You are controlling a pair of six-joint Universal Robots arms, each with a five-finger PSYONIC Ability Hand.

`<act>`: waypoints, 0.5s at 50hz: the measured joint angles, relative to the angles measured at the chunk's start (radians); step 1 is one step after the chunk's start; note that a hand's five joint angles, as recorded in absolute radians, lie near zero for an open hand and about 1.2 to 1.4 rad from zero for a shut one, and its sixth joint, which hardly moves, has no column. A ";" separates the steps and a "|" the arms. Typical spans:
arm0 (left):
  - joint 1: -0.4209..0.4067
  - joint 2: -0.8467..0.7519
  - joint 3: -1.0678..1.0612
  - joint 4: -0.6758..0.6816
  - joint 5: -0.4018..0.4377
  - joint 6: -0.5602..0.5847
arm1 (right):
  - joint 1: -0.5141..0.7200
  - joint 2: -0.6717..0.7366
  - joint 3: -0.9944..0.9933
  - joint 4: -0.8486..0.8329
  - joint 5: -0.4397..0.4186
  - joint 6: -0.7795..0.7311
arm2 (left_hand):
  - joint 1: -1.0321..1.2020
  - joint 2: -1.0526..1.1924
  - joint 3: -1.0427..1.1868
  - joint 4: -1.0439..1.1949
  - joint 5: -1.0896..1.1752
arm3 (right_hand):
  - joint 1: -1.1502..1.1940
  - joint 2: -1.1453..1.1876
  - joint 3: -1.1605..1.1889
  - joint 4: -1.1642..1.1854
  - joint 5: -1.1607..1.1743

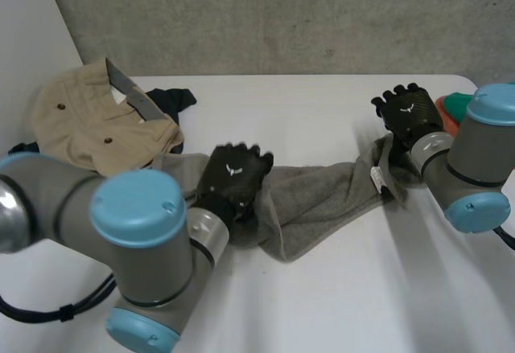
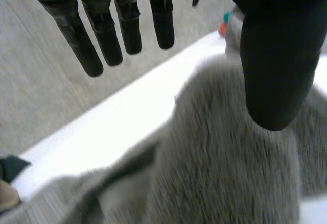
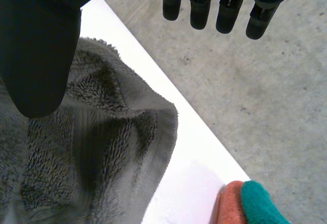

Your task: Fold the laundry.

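A grey towel lies bunched in a long strip across the middle of the white table. My left hand rests over its left end, fingers straight and open. In the left wrist view the towel spreads under the thumb while the fingers reach past its edge. My right hand hovers over the towel's right end, also open. There the thumb hangs above the crumpled towel, and the fingers point out beyond the table edge.
A beige garment is heaped at the back left with a dark cloth beside it. An orange and green cloth lies at the table's right edge, close to my right hand, and appears again past the towel's corner.
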 measured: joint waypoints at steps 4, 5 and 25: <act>0.012 0.111 0.018 -0.058 0.009 0.004 | -0.005 -0.074 0.049 0.005 -0.004 0.003 | -0.039 -0.066 -0.076 -0.072 -0.072 | 0.000 -0.002 -0.009 -0.014 -0.003; 0.022 0.145 0.024 -0.071 0.014 0.009 | -0.010 -0.106 0.071 0.009 -0.007 0.003 | -0.039 -0.067 -0.080 -0.076 -0.076 | 0.000 -0.002 -0.009 -0.014 -0.003; 0.257 0.040 0.199 -0.260 0.550 0.414 | -0.122 -0.510 0.427 0.386 -0.192 -0.110 | 0.007 0.000 -0.010 0.006 0.015 | 0.000 -0.002 -0.009 -0.014 -0.003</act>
